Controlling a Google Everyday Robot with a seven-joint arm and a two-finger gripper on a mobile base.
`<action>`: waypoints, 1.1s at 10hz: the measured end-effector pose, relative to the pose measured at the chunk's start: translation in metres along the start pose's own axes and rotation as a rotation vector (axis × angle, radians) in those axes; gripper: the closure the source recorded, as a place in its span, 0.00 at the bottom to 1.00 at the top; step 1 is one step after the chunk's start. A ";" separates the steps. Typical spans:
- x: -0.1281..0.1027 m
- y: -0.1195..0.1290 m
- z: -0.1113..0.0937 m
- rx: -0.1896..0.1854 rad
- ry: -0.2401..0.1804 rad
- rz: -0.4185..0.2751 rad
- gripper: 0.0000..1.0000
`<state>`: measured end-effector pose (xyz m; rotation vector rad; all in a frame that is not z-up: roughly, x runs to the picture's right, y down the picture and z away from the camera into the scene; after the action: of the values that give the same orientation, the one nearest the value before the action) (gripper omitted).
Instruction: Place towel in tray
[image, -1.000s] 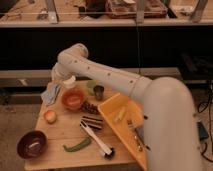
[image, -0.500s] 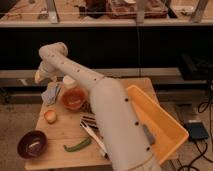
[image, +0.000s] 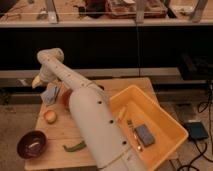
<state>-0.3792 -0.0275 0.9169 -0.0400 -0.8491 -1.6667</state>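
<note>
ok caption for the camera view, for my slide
Gripper by the towel at the table's left edge, yellow tray on the right

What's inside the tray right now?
A dark pad and some small bits lie in the tray; the arm hides its near left corner. The towel sits outside, on the table's left, beside the claw.
</note>
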 end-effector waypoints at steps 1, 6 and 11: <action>-0.004 -0.004 0.015 -0.028 -0.024 -0.011 0.20; -0.022 0.014 0.072 -0.129 -0.103 0.066 0.22; -0.033 0.035 0.083 -0.174 -0.124 0.102 0.70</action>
<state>-0.3733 0.0441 0.9803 -0.3051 -0.7788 -1.6501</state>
